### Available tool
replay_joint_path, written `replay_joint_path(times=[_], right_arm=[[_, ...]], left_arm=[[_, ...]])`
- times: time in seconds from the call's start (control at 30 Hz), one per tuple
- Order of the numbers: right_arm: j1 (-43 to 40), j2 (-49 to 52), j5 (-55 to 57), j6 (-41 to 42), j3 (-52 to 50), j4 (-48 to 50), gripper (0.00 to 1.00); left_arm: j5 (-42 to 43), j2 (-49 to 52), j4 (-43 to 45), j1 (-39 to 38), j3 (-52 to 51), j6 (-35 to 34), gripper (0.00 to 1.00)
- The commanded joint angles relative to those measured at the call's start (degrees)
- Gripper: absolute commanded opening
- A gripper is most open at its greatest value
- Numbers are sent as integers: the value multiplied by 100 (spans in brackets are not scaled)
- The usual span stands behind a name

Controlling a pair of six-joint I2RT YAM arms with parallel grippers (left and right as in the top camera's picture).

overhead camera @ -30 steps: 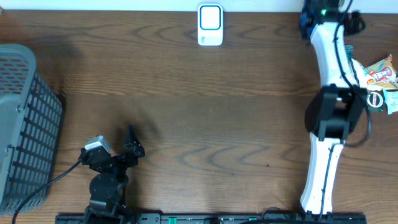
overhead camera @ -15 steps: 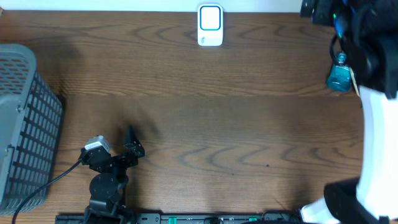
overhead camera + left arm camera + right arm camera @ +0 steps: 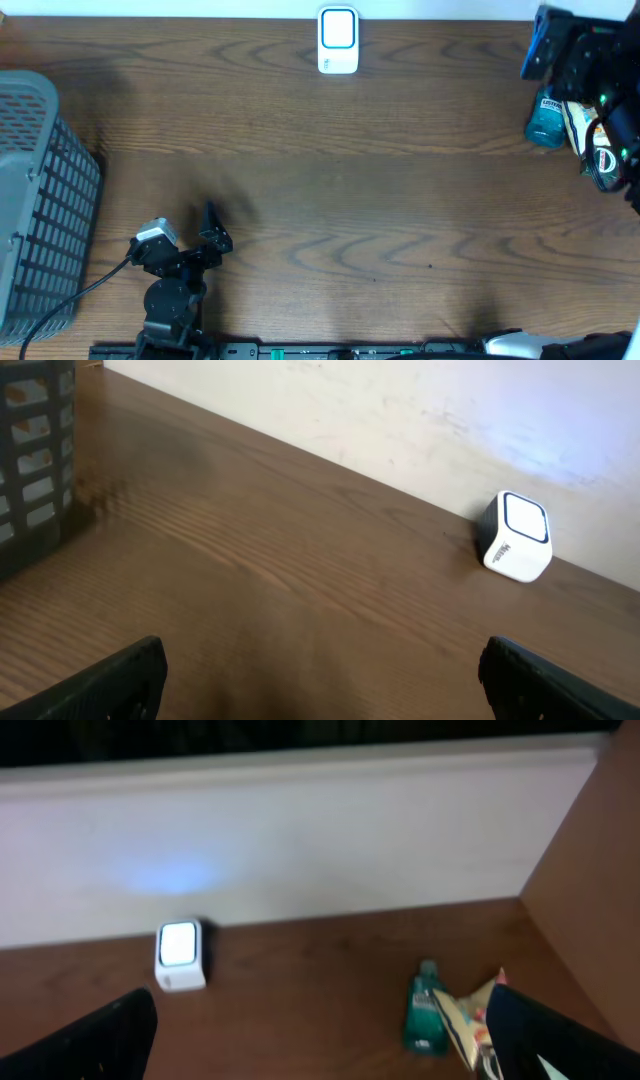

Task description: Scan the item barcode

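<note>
Meeting white wall (image 3: pixel 350 400) at back, brown wood-grain surface (image 3: pixel 400 150) carries white boxy scanner (image 3: pixel 338 41), teal bottle (image 3: pixel 546 118); L claw (image 3: pixel 322 680) & R claw (image 3: pixel 322 1038) released.

**Mock shop checkout**

A white barcode scanner (image 3: pixel 338 40) stands at 12 o'clock on the wood-grain desk (image 3: pixel 350 150). A grey shopping basket (image 3: pixel 40 190) sits at 9 o'clock. Packaged goods, a teal bottle (image 3: pixel 546 118) and a snack packet (image 3: pixel 465 1015), lie at 2 o'clock.
</note>
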Motion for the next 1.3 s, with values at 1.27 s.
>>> replay_joint_path(times=[1.27], right_arm=[[-1217,-4986,-1067,74,-5788,3082,99]], left_arm=[[-33,-26,-142,7,-101,-35,97]])
